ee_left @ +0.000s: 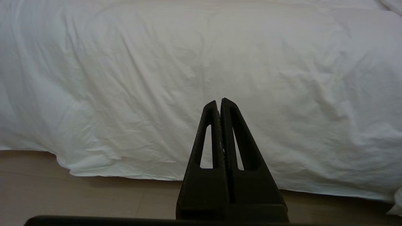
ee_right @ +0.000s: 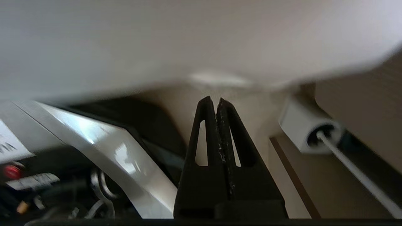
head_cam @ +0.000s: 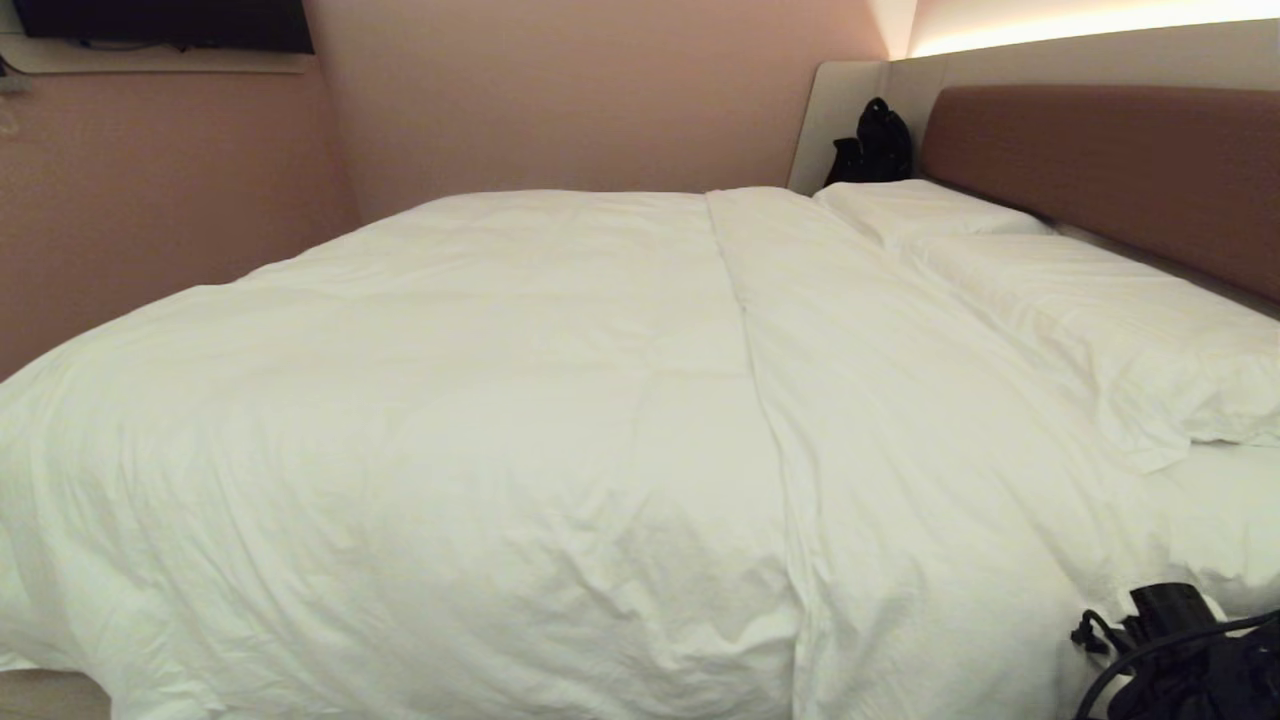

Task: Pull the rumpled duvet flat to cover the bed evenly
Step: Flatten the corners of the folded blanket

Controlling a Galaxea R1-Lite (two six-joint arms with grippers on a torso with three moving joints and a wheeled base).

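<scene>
right gripper (ee_right: 213, 101): pressed shut, holding nothing, low at the bed's (head_cam: 1100, 150) near edge | left gripper (ee_left: 219, 102): closed, empty | duvet (head_cam: 450, 420): spread over frame centre and left | pillows (head_cam: 1080, 300): right, by headboard

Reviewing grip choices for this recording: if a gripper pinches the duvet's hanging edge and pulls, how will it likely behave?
The duvet is probably floppy: it drapes over the bed's side in soft creases, so only the pinched part may follow at first. Its puffy bulk suggests it is light for its size, though drag could resist. Both the left gripper and right gripper are shut, holding nothing.
</scene>
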